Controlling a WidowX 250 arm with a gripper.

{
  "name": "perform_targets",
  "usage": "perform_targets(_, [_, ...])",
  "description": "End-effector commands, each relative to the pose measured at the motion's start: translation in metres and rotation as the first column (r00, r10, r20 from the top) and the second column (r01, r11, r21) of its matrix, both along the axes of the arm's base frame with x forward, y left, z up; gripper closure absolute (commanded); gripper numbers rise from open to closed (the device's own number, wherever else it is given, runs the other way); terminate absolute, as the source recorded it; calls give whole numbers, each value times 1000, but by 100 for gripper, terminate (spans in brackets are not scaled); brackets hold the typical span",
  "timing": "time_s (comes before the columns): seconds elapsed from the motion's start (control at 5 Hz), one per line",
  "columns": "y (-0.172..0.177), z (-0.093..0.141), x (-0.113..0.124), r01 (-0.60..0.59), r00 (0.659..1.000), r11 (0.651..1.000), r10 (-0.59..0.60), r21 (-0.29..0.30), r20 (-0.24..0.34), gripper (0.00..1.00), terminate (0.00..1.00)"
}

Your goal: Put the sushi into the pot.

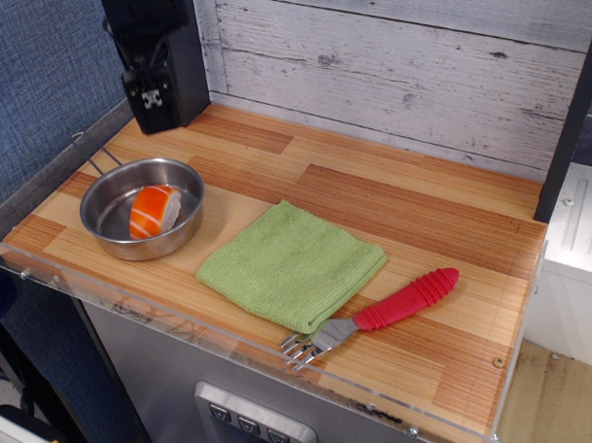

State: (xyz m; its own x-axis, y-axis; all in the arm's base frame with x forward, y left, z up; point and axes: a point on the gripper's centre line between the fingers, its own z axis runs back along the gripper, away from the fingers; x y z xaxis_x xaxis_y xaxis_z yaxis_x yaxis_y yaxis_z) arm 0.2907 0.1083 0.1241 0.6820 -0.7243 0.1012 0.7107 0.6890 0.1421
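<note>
The sushi (pixel 155 211) lies inside the pot (pixel 110 189). The gripper (pixel 154 98) hangs above the pot's far rim, empty; how far its jaws gape is unclear.

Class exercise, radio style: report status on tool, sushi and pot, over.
Tool raised above the pot, holding nothing. Sushi lying inside pot. Nothing in the way.

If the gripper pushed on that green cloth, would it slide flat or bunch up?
The green cloth looks soft and folded, so it would probably bunch or wrinkle rather than slide as one piece. It lies flat on smooth wood, so a low push might drag it a little. It likely hangs limp if pinched.
</note>
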Motion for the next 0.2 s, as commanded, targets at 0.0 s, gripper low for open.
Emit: perform_targets(0.0, [-3, 19, 2, 5, 998, 1000, -7, 25, 58, 0, 100])
